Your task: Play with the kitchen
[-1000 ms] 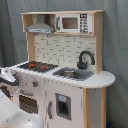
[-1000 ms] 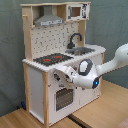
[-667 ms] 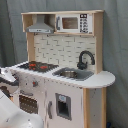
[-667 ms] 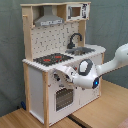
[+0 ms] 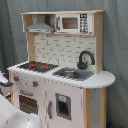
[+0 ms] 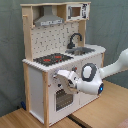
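Note:
The kitchen point(image 5: 65, 50) is a white and light-wood toy unit with a black-red stovetop point(image 5: 37, 65), a grey hood point(image 5: 40, 25), a sink point(image 5: 72, 74) with a black faucet point(image 5: 85, 59) and a small microwave point(image 5: 74, 23). In the second exterior view the kitchen point(image 6: 50, 40) stands at the left. My white arm reaches in from the second exterior view's right. My gripper point(image 6: 61, 76) is a little way in front of the front panel, just above the windowed oven door point(image 6: 61, 99). In the first exterior view only a white part of my arm point(image 5: 15, 117) shows at the bottom left.
The kitchen stands on a wooden tabletop point(image 6: 110, 110). A grey curtain point(image 5: 115, 50) hangs behind it. My arm's thick wrist joint point(image 6: 90, 75) is in front of the cabinet's lower right door.

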